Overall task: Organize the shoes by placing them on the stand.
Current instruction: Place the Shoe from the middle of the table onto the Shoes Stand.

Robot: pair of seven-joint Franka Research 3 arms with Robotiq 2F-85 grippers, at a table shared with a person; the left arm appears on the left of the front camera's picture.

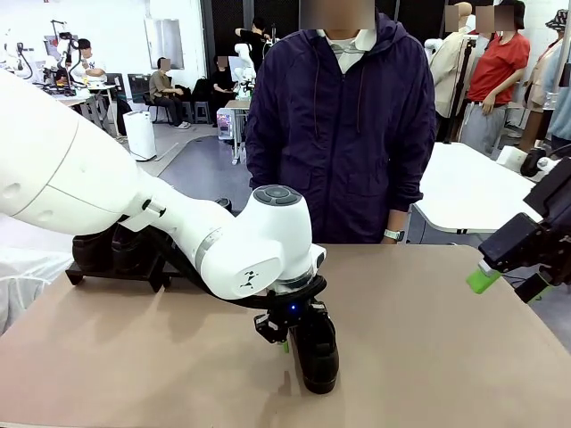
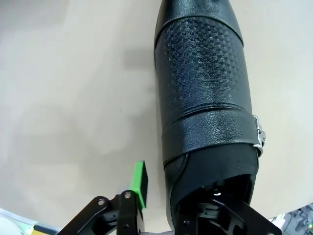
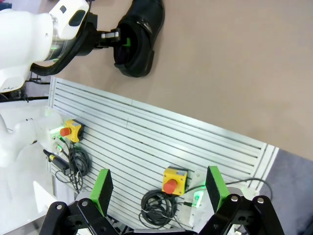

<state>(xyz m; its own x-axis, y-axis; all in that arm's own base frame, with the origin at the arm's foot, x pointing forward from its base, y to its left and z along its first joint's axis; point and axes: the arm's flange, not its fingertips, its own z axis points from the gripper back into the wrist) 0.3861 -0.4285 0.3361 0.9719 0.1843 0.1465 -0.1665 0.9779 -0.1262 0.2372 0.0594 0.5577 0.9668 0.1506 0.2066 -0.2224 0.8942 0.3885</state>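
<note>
So my left gripper (image 1: 287, 337) is down on the table (image 1: 428, 357) at the heel end of one black shoe (image 1: 317, 352), sitting roughly at 6 o'clock in the front view, a little off centre. In my left wrist view one finger goes down into the shoe's (image 2: 205, 98) opening while the other green pad (image 2: 140, 182) stands just outside the shoe's side wall, at about 7 o'clock, with a sliver of table visible between pad and leather (so I honestly can't tell if I'm clamped on it or not). The shoe's toe points away from the gripper, and there's a small metal buckle (image 2: 260, 138) on its side. The stand (image 1: 116, 272) sits at 9 o'clock, mostly hidden behind my left arm, with dark shoes (image 1: 107, 250) on it. My right gripper (image 3: 159, 188) hangs with its jaws spread wide and nothing between them, off the table's 3 o'clock edge.
</note>
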